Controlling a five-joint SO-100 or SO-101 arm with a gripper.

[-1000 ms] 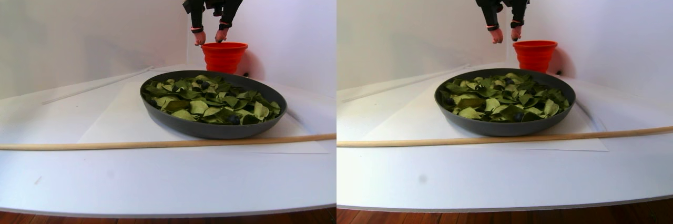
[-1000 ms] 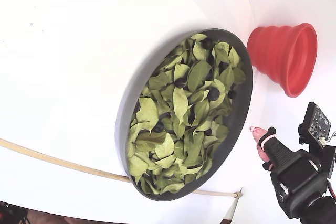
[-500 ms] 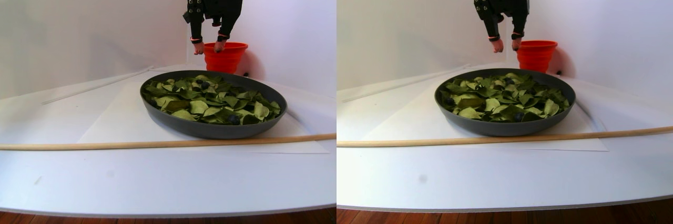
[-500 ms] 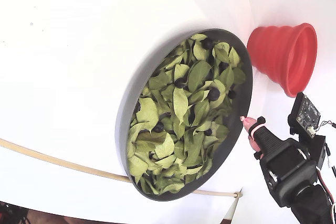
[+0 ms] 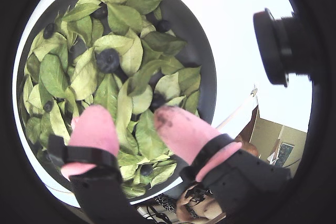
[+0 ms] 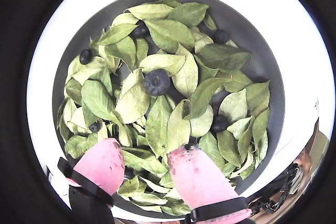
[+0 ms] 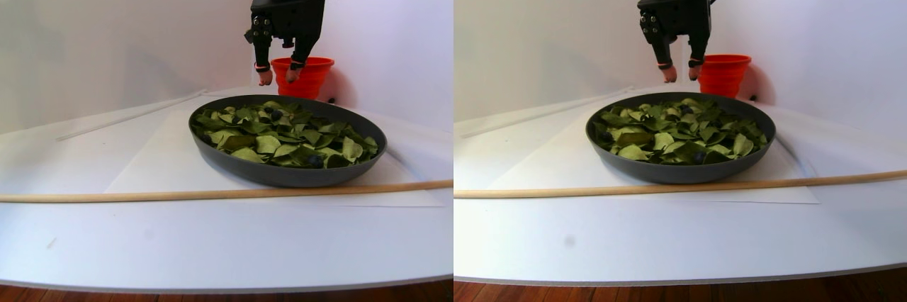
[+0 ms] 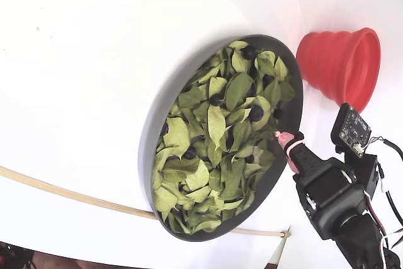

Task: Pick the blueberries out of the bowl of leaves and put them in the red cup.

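Observation:
The dark grey bowl [image 7: 283,174] [image 8: 151,137] stands mid-table, filled with green leaves [image 6: 168,30] [image 8: 217,124]. Several dark blueberries lie among them; the largest blueberry [image 5: 107,60] [image 6: 156,81] sits uncovered near the middle. Behind the bowl stands the red cup [image 7: 303,75] [image 8: 340,64], upright. My gripper [image 7: 278,77] [image 6: 147,153] hangs open above the bowl's far rim, on the cup's side, pink fingertips [image 5: 94,124] pointing down with nothing between them. The fixed view shows one fingertip [image 8: 281,137] over the bowl's edge.
A long wooden stick [image 7: 212,193] [image 8: 63,193] lies across the table in front of the bowl. A white paper sheet [image 7: 156,160] lies under the bowl. White walls close the back, and the table's front edge [image 7: 212,288] is near the stereo camera.
The gripper has come down and shifted from beside the red cup to over the bowl's rim. It stays open and empty. Bowl and cup have not moved.

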